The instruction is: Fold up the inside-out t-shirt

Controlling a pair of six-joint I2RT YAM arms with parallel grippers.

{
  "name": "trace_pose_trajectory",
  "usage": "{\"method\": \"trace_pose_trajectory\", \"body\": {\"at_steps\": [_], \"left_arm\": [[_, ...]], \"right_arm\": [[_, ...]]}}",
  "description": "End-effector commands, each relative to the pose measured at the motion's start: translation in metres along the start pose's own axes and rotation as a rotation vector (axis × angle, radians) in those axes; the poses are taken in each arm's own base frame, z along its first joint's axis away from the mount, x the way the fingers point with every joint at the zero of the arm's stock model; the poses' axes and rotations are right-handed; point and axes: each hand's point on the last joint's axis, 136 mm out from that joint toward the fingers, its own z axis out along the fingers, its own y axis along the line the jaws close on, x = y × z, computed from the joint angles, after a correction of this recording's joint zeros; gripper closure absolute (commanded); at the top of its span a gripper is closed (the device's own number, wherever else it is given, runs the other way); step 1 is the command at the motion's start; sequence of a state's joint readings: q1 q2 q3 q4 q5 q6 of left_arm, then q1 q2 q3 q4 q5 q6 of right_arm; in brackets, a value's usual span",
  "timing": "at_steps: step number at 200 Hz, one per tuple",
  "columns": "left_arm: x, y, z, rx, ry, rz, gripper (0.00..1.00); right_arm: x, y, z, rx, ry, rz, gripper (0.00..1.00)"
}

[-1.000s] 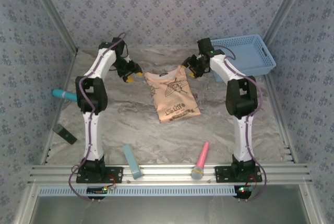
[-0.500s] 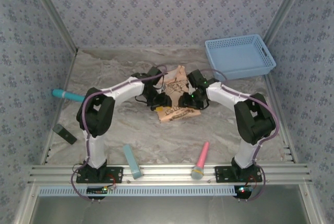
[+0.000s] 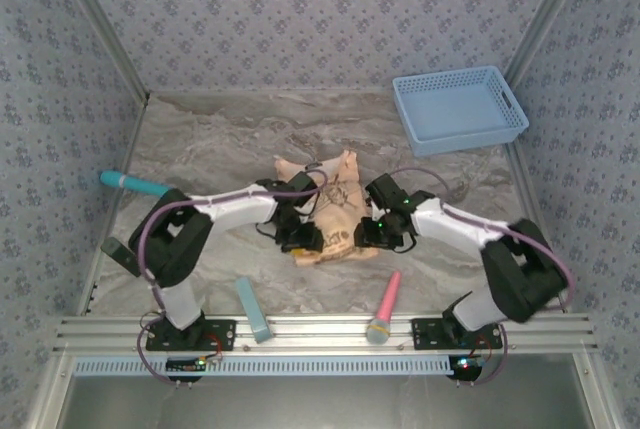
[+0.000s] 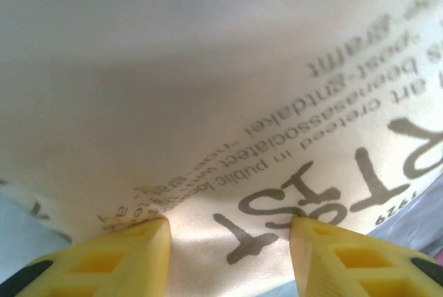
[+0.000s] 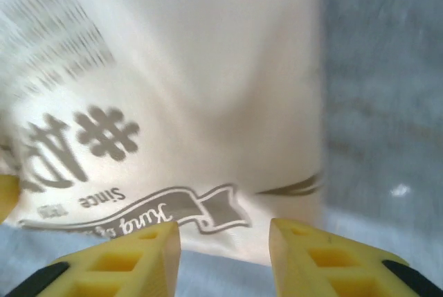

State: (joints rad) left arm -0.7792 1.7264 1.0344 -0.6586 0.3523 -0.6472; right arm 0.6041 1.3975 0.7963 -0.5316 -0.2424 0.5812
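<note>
**Flanking the shirt at mid-table**

Starting at my far left, a teal stick [image 3: 135, 184] lies by the wall, with a dark block [image 3: 124, 256] nearer the rail. A pale blue bar [image 3: 253, 310] rests close to the left arm's base.

The left gripper [image 4: 228, 231] is low against the inside-out t-shirt [image 3: 335, 201]. Its yellow fingers [image 4: 131, 262] stand partly apart, and printed cloth spans the gap between them. I cannot tell whether either pad is pressing on the fabric.

The shirt sits bunched on the marbled table [image 3: 220, 129], slightly near of centre, between the two grippers.

A pink stick [image 3: 388, 294] with a pale green end lies just near of the shirt, by the rail.

The right gripper [image 5: 225, 231] is also partly spread. The shirt's edge ends just ahead of its tips, and I see bare table between them.

At the far right corner, well apart from the shirt, the blue basket [image 3: 458, 109] shows its perforated floor from wall to wall.
</note>
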Motion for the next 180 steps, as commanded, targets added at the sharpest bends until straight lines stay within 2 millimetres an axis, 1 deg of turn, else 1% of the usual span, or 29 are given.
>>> {"method": "trace_pose_trajectory", "body": {"at_steps": [1,12,24,27,31,36,45,51,58,62,64,66,71,76,77,79,81,84,87,88,102,117,125,132,161,180], "left_arm": [[0.014,0.013,-0.036,-0.018,-0.019,-0.023,0.46],[0.000,0.005,-0.059,0.055,-0.077,-0.013,0.44],[-0.024,0.004,-0.086,0.099,-0.155,-0.015,0.43],[-0.030,0.005,-0.091,0.098,-0.172,-0.018,0.41],[-0.038,0.010,-0.099,0.098,-0.195,-0.033,0.39],[-0.050,0.011,-0.110,0.109,-0.227,-0.038,0.38],[-0.072,0.015,-0.124,0.121,-0.283,-0.031,0.38],[-0.088,0.021,-0.131,0.113,-0.331,-0.021,0.38],[-0.106,0.027,-0.133,0.094,-0.375,0.008,0.38],[-0.116,0.032,-0.133,0.083,-0.394,0.030,0.38],[-0.121,0.034,-0.133,0.077,-0.403,0.038,0.38],[-0.125,0.036,-0.133,0.069,-0.408,0.046,0.37],[-0.134,0.044,-0.132,0.045,-0.412,0.053,0.37],[-0.143,0.053,-0.128,0.022,-0.410,0.031,0.37],[-0.144,0.056,-0.123,0.016,-0.399,0.021,0.38],[-0.147,0.059,-0.122,0.014,-0.395,0.012,0.38],[-0.153,0.058,-0.125,0.026,-0.412,0.011,0.38],[-0.159,0.060,-0.121,0.040,-0.408,0.001,0.38],[-0.163,0.062,-0.118,0.055,-0.402,-0.006,0.38],[-0.163,0.062,-0.118,0.060,-0.401,-0.009,0.38],[-0.177,0.071,-0.109,0.066,-0.388,-0.047,0.39],[-0.184,0.071,-0.101,0.077,-0.377,-0.036,0.38],[-0.187,0.066,-0.094,0.110,-0.363,-0.024,0.38],[-0.188,0.061,-0.089,0.139,-0.346,-0.017,0.38],[-0.192,0.057,-0.067,0.160,-0.306,-0.001,0.36],[-0.195,0.048,-0.057,0.213,-0.289,0.006,0.35]], "right_arm": [[-0.026,0.011,-0.050,-0.055,-0.149,-0.042,0.52],[-0.055,0.017,-0.069,-0.100,-0.247,-0.115,0.50],[-0.085,0.023,-0.081,-0.134,-0.315,-0.226,0.48],[-0.092,0.025,-0.083,-0.137,-0.325,-0.264,0.47],[-0.101,0.026,-0.082,-0.131,-0.336,-0.318,0.47],[-0.112,0.025,-0.082,-0.110,-0.348,-0.370,0.46],[-0.129,0.022,-0.074,-0.084,-0.338,-0.438,0.45],[-0.142,0.019,-0.069,-0.075,-0.332,-0.448,0.45],[-0.153,0.015,-0.062,-0.101,-0.306,-0.426,0.44],[-0.156,0.011,-0.056,-0.125,-0.282,-0.403,0.43],[-0.164,0.014,-0.060,-0.136,-0.294,-0.397,0.42],[-0.168,0.013,-0.059,-0.146,-0.293,-0.387,0.39],[-0.176,0.011,-0.056,-0.154,-0.294,-0.375,0.36],[-0.182,0.007,-0.049,-0.140,-0.293,-0.375,0.34],[-0.183,0.006,-0.047,-0.137,-0.293,-0.374,0.34],[-0.186,0.006,-0.045,-0.131,-0.294,-0.378,0.34],[-0.189,0.006,-0.045,-0.124,-0.303,-0.382,0.34],[-0.192,0.003,-0.039,-0.114,-0.296,-0.377,0.33],[-0.196,0.004,-0.039,-0.116,-0.305,-0.380,0.33],[-0.197,0.003,-0.035,-0.114,-0.298,-0.378,0.33],[-0.207,0.005,-0.019,-0.146,-0.270,-0.363,0.33],[-0.211,0.010,-0.003,-0.170,-0.232,-0.353,0.34],[-0.212,0.013,0.004,-0.172,-0.223,-0.354,0.35],[-0.210,0.012,0.013,-0.170,-0.202,-0.350,0.35],[-0.204,0.002,0.041,-0.178,-0.139,-0.332,0.36],[-0.200,0.001,0.053,-0.212,-0.091,-0.318,0.37]]}}
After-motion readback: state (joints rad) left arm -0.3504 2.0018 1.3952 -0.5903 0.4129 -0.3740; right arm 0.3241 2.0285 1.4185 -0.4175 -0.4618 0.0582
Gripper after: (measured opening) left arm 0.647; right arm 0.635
